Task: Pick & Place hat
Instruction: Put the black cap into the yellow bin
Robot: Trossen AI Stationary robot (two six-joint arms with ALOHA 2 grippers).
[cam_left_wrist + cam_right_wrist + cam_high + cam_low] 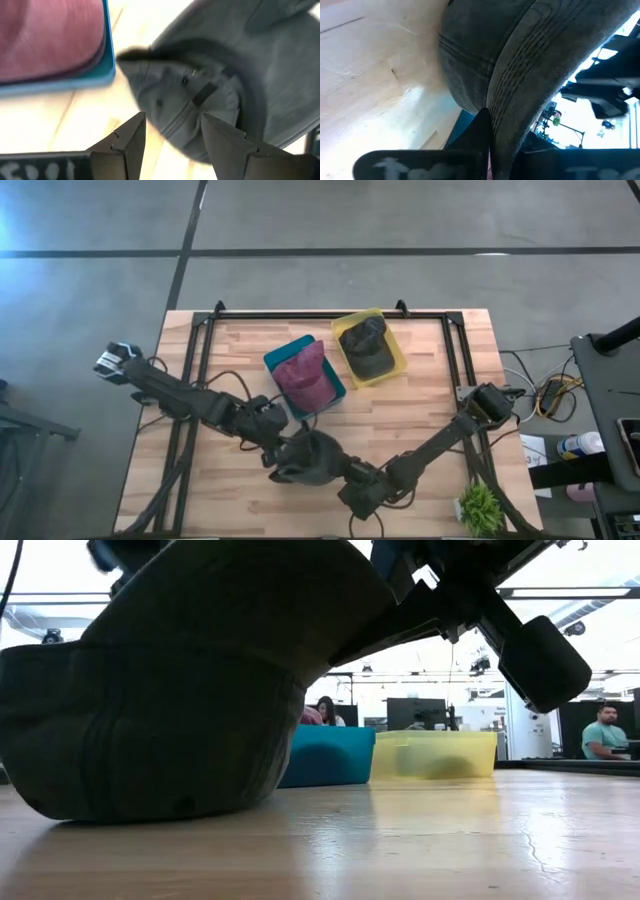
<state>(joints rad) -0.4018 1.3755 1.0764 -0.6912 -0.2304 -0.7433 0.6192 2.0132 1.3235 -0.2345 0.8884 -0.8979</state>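
A: Where do we find the hat against the fingers?

B: We see the dark grey hat (312, 457) near the counter's (420, 395) front edge, about midway along it, resting on the wood. Our right gripper (345, 472) holds it from the side toward the front right corner: its fingers are clamped shut on the hat's brim (530, 90), which runs up between them in the right wrist view.

A: And our left gripper?

B: The left gripper (275, 448) sits just beside the hat on its other side, toward the left edge. Its fingers (127, 145) stand spread apart, and in the left wrist view the hat's crown (190, 107) lies just ahead of the gap between them. We cannot tell whether those fingertips touch the cloth.

A: From counter height, what do we get?

B: The hat (170, 690) fills the near left, its lower edge on the wood, with dark arm parts above it.

A: Now our count.

B: Three hats in all: the grey one we hold, one maroon hat (304, 378) and one dark hat (366, 343). Two bins: one blue bin (273, 362) carrying the maroon hat, one yellow bin (398, 352) carrying the dark one, side by side near the counter's middle toward the back edge. One small green plant (480, 506) at the front right corner.
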